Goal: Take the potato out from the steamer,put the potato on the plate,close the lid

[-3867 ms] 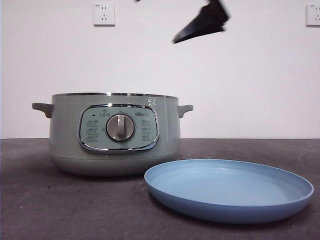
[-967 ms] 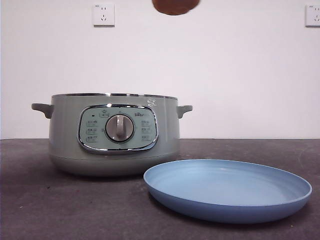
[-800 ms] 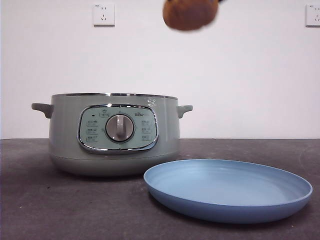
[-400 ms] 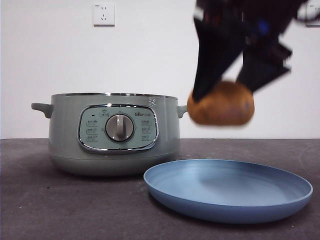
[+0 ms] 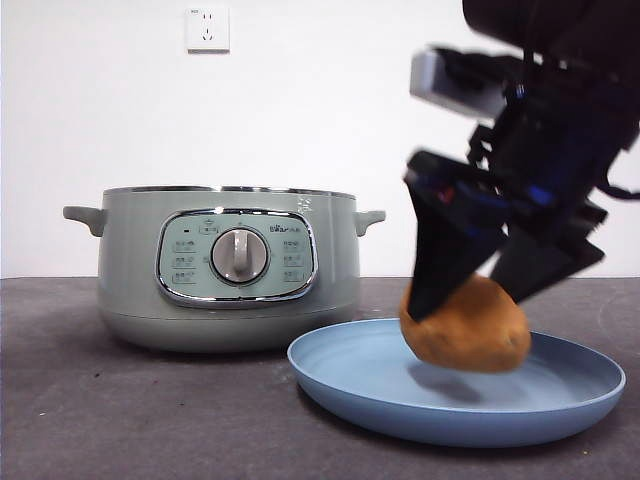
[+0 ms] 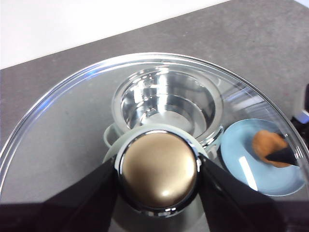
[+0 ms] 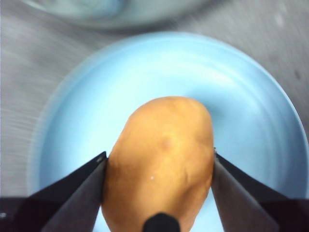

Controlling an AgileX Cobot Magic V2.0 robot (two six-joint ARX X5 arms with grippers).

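Gripping the potato between both jaws, my right gripper hung just above the plate. My left gripper clamped the lid by its knob, high over the open steamer.

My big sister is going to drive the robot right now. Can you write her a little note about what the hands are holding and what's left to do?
Right gripper: shut on the orange-brown oval potato, hanging just over the wide light-blue plate; whether it touches yet is unclear.
Left gripper: shut on the knob of the round glass lid, held high above the open sage-green steamer.
Done: potato is out of the steamer.
Left: set the potato down on the plate, let go, then put the lid on the steamer.
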